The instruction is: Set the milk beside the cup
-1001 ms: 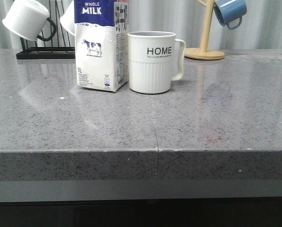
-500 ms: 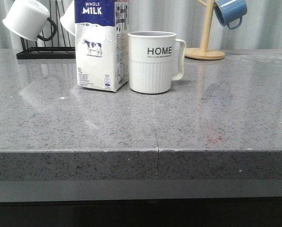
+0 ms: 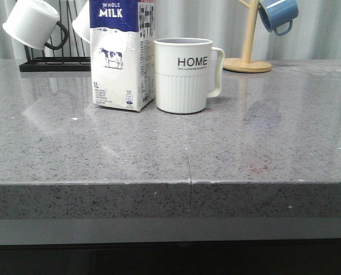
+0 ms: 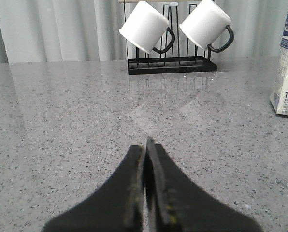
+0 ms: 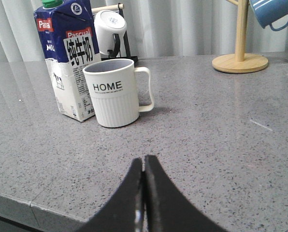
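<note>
The milk (image 3: 122, 54), a tall white carton with a dark blue top band and a cow picture, stands upright on the grey counter, right beside the cup (image 3: 185, 75) on its left. The cup is a cream ribbed mug lettered "HOME", handle to the right. Both show in the right wrist view too, milk (image 5: 69, 63) and cup (image 5: 114, 92), well beyond my right gripper (image 5: 144, 159), which is shut and empty over the counter near its front edge. My left gripper (image 4: 145, 143) is shut and empty; only the milk's edge (image 4: 287, 72) shows there. No gripper appears in the front view.
A black rack (image 3: 53, 63) with two white mugs (image 3: 33, 24) stands at the back left. A wooden mug tree (image 3: 249, 51) holding a blue mug (image 3: 278, 14) stands at the back right. The counter's front edge (image 3: 187, 186) runs across the front view.
</note>
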